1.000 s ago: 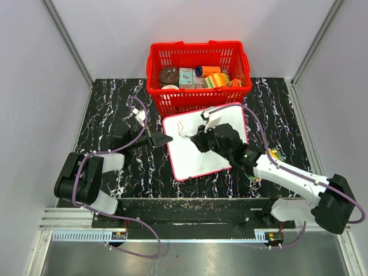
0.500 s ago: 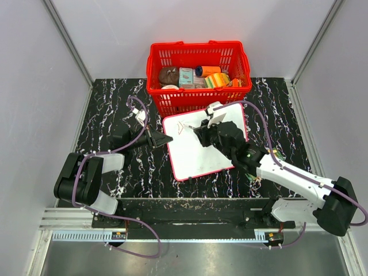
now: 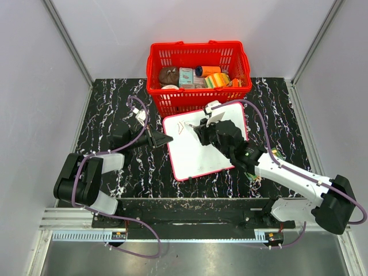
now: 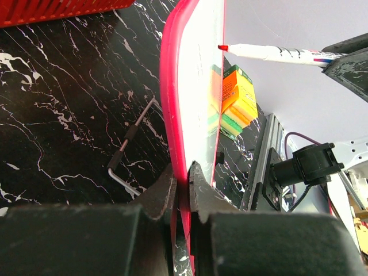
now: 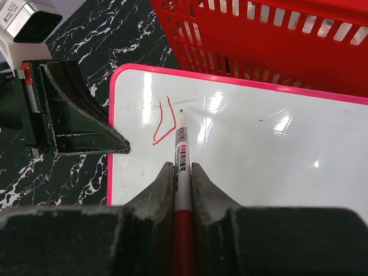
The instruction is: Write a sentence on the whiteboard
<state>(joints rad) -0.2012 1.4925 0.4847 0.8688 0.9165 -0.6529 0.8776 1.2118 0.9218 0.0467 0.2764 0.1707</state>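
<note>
Currently: left gripper (image 4: 182, 175) pinches whiteboard (image 4: 198, 75) edge, right gripper (image 5: 182, 171) clamps marker (image 5: 181, 141); keep tip pressure light, strokes (image 5: 163, 122) small, board steady.

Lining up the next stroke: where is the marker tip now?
In the right wrist view the marker, held in the right hand, points its tip at the whiteboard's far-left corner, just right of the red strokes and near the left hand.
</note>
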